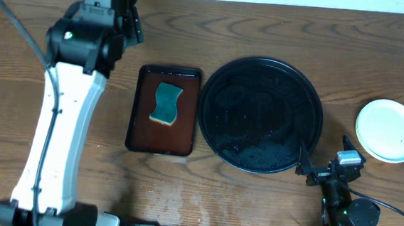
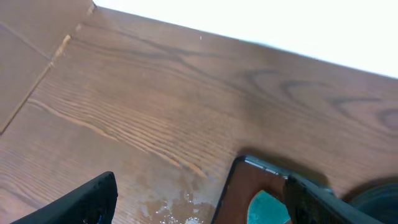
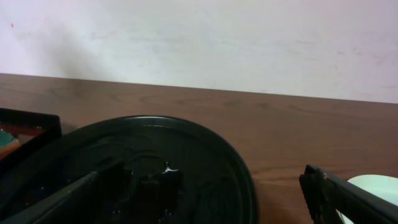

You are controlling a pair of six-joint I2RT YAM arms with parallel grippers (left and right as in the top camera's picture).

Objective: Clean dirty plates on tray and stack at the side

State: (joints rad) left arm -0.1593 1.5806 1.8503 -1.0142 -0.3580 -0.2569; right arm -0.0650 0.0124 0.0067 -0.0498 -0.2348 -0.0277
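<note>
Nearby the glossy, droplet-flecked black tray (image 1: 260, 113), pale white plates (image 1: 389, 130).

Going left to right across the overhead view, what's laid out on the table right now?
Left arm → rectangular dark-brown tray holding the teal sponge → round black tray → pale plates at the far right.

How many plates (image 1: 388, 130) lie stacked cannot be told from overhead
</note>
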